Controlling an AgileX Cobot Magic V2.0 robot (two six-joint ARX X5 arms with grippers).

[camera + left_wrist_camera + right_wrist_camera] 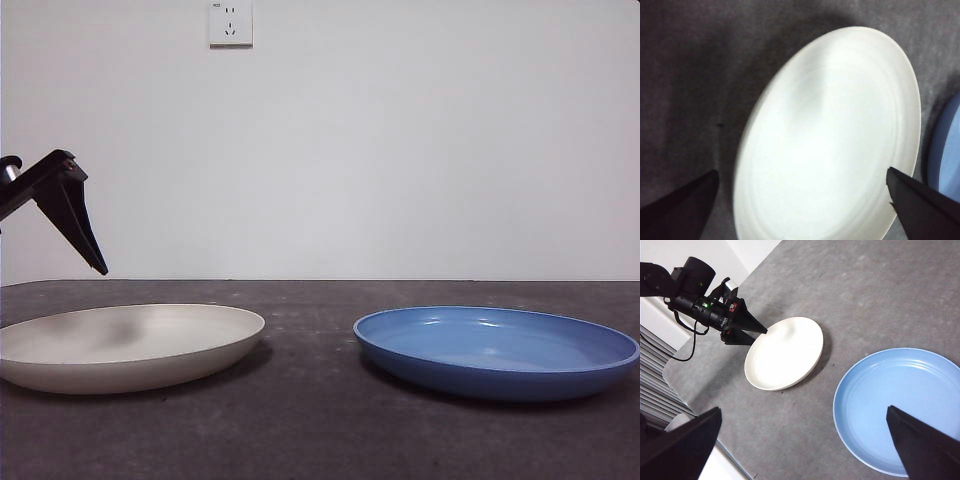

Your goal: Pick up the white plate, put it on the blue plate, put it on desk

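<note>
My left hand [85, 240] hovers spread above the white plate [130, 345], whose low rim could slip my jaws and knock the blue plate [497, 350] nearby.

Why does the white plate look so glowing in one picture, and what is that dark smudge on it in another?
In the left wrist view the white plate is overexposed and soft, its rim detail washed out. In the front view the grey patch on it is probably the shadow of the left gripper hovering above. In the right wrist view the blue plate shows mild glare.
</note>
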